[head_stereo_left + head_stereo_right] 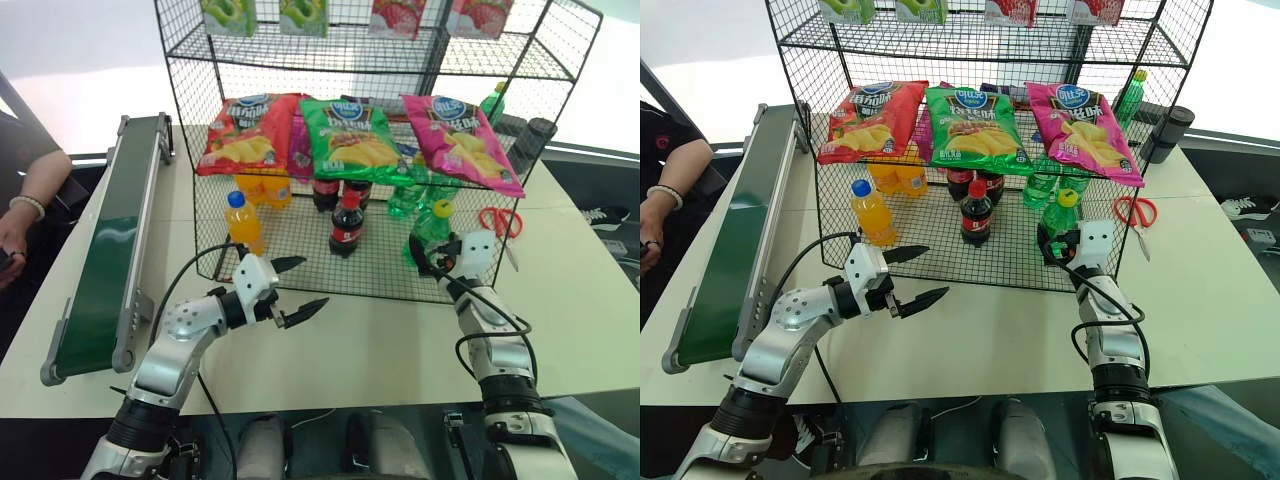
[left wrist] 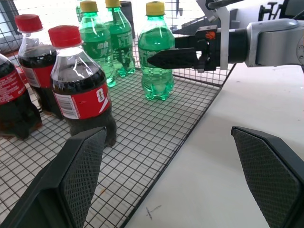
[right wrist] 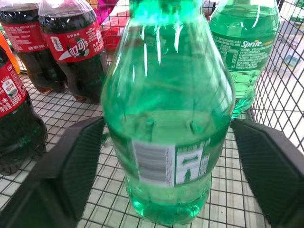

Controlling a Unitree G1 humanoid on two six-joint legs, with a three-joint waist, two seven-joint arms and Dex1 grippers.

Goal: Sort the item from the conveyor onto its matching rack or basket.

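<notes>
1. While the green soda bottle [image 2: 156, 57] is standing upright on the black wire rack [image 1: 300, 262] bottom tier, the right gripper [image 3: 164, 156] is flanking it, fingers spread, apparently gripping nothing
2. Placing is looking finished; withdrawing is remaining
3. Left gripper [image 1: 297, 288] is hovering wide open, holding nothing, well left of it
</notes>
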